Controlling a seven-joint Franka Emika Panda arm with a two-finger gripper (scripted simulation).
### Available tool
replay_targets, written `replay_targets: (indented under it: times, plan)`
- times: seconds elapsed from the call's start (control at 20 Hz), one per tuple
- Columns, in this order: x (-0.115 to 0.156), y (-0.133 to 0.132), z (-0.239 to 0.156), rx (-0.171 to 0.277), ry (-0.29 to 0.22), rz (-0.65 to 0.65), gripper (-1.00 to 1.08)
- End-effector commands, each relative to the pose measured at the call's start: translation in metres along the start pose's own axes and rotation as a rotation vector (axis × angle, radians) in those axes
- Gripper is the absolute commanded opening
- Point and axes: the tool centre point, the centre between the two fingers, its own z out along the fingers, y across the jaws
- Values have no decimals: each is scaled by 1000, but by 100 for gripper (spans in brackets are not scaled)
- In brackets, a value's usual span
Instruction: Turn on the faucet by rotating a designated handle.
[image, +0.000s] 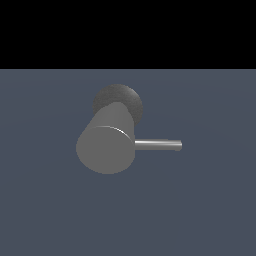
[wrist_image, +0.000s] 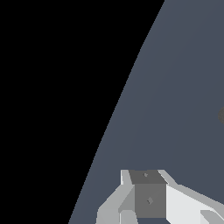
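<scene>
Standing: the faucet (image: 106, 147) rises from a blue-grey floor (image: 210, 210), near the middle of the exterior view.
Body: a thick matte grey cylinder, leaning toward the camera so its flat round end face shows.
Base: a darker rounded base (image: 125, 97) sits behind the end face and is partly covered by the cylinder.
Handle: the handle (image: 157, 145), a thin shiny rod, juts level from the cylinder's side toward the exterior view's right.
Contact: nothing touches the handle or the cylinder in the exterior view.
Gripper: the gripper (wrist_image: 146, 197) shows only in the wrist view, as white angular casing with a dark grey block in its middle.
Fingers: I cannot tell how far apart they stand; the tips are cut off at the picture's edge.
Wrist view: mostly bare floor against black, with a small dark smudge at one edge too slight to identify.
</scene>
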Motion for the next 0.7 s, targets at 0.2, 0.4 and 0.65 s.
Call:
replay_targets:
  times: [0.2, 0.4, 0.65]
  plan:
    - [4, 2, -5, 37, 21, 10, -100]
    - [11, 6, -13, 93, 58, 27, -100]
    - [23, 17, -30, 198, 130, 66, -100]
